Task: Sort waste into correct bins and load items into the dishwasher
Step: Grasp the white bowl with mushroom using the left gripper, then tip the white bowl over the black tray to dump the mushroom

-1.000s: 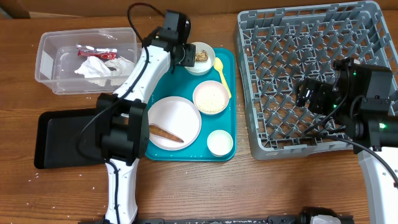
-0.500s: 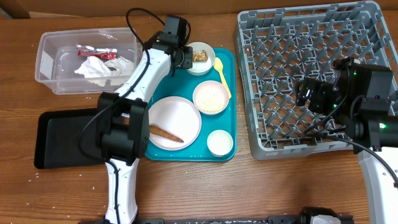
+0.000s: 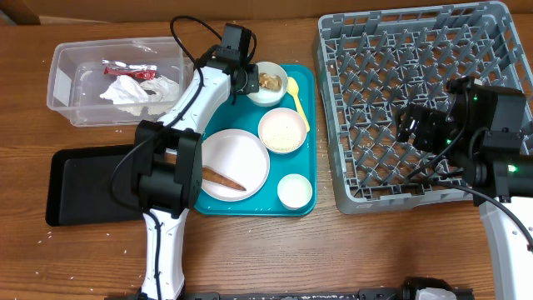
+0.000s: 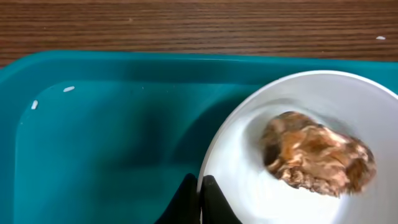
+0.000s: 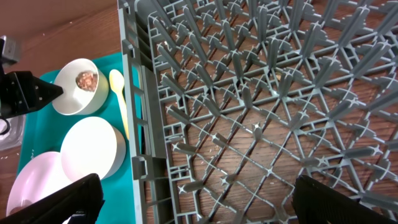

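Note:
My left gripper (image 3: 248,81) is shut on the left rim of a white bowl (image 3: 271,86) at the back of the teal tray. In the left wrist view its black fingertips (image 4: 211,193) pinch the bowl's edge (image 4: 249,186), one inside and one outside. Brown food (image 4: 317,155) lies in that bowl. My right gripper (image 5: 202,199) hangs open over the grey dish rack (image 3: 416,50), holding nothing. A yellow spoon (image 3: 297,100), a bowl of rice (image 3: 283,131), a small cup (image 3: 295,191) and a plate (image 3: 241,154) with a brown food piece (image 3: 223,179) rest on the tray.
The clear tub (image 3: 67,92) at back left holds a crumpled napkin (image 3: 125,92) and a red-and-white wrapper (image 3: 129,71). A black tray (image 3: 83,187) lies at front left. The teal tray (image 3: 310,200) sits between the left arm and the rack.
My left jaws have closed onto the bowl's rim, and the bowl has shifted slightly with the food in it. The right arm has not moved.

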Robot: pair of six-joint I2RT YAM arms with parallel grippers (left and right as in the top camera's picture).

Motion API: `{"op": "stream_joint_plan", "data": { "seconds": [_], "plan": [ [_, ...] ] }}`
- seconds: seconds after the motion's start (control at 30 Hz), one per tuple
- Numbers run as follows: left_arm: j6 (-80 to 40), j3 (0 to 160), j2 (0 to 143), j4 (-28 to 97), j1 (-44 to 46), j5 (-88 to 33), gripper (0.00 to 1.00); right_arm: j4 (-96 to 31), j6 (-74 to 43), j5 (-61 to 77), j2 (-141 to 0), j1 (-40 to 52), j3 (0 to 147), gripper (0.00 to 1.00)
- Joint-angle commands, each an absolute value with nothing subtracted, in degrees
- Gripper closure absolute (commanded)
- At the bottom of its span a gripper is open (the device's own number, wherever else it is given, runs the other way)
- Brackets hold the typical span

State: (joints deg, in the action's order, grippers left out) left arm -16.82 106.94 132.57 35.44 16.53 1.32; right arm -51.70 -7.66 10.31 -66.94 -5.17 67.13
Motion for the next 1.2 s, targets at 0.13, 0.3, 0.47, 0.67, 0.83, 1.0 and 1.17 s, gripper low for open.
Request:
{"op": "stream_joint_plan", "data": {
  "seconds": [0.13,0.3,0.47,0.67,0.83,1.0,1.17],
  "plan": [
    [-17.41,106.65,134.15,35.51,16.86,2.04,0.96,-51.33,-7.42,10.59,-66.67,-5.06,68.64,0.00],
    [-17.37,109.73,134.13,38.50,16.78,1.89,0.96,-51.33,-7.42,10.59,-66.67,-5.06,68.64,0.00],
    [-16.84,117.05,134.13,45.06,16.27,1.89,0.96,-51.27,-7.42,10.59,-66.67,-5.06,68.64,0.00],
    [-16.82,133.62,134.13,62.85,14.11,1.85,0.96,-51.09,-7.42,10.59,-66.67,-5.06,68.64,0.00],
    [-17.21,147.92,133.88,80.55,11.27,2.09,0.96,-51.09,-7.42,10.61,-66.67,-5.06,68.64,0.00],
    [-20.64,155.06,130.93,96.95,6.57,7.77,0.96,-50.89,-7.44,10.63,-66.67,-5.06,68.64,0.00],
    [-20.16,150.26,122.69,96.82,3.03,7.60,0.96,-50.89,-7.46,10.70,-66.67,-5.06,68.64,0.00]
  ]
}}
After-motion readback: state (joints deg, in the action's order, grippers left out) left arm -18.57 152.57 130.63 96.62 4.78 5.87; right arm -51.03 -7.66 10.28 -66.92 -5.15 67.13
